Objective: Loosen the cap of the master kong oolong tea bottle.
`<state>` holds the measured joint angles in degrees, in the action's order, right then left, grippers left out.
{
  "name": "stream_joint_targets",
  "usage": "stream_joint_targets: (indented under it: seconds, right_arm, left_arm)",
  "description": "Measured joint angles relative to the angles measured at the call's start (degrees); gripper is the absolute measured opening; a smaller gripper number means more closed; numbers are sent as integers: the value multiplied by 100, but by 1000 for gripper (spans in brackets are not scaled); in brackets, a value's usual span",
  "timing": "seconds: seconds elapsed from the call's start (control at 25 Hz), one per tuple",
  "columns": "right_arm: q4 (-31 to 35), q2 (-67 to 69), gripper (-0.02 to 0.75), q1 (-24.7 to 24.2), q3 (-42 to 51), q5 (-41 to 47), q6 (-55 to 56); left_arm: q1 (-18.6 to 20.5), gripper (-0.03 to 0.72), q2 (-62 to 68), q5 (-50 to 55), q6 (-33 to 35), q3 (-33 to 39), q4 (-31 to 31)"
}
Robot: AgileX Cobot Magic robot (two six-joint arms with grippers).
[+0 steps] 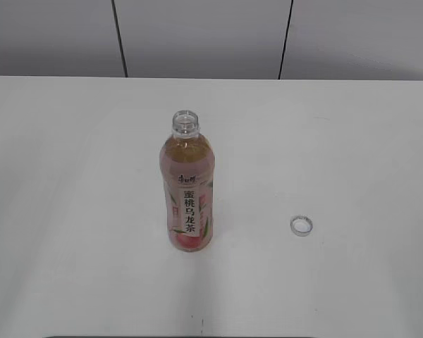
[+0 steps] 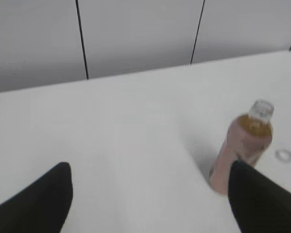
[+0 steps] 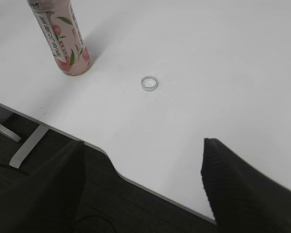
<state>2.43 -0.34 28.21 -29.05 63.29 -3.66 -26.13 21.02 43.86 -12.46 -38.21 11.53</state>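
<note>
Already, the cap (image 1: 302,225) is seen off, lying right of the upright, open-necked master kong oolong tea bottle (image 1: 187,190); both the left gripper (image 2: 148,204) and the right gripper (image 3: 140,194) are spread wide, empty.

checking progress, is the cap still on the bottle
No, the bottle stands with an open neck and the cap lies on the table to its right.

pink-white label bottle (image 1: 187,197), white cap (image 1: 302,225)
</note>
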Motion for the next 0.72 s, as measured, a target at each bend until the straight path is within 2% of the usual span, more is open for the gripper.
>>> stream_joint_targets:
  seconds: [0.16,0.24,0.44,0.56,0.72]
  right_arm:
    - [0,0,565,0,0,0,0]
    - [0,0,565,0,0,0,0]
    - [0,0,565,0,0,0,0]
    - [0,0,565,0,0,0,0]
    - [0,0,565,0,0,0,0]
  left_arm:
    - [0,582,-436,1470,1066,0,-735]
    - [0,582,-596,1812,1410,0,-1061]
    - [-4,582,-1064,1537,1586,220,-1511]
    - [-4,578,-1402,1460,1591,547,-1515]
    - [-4,573,-1712,1488,1591,599,-1496]
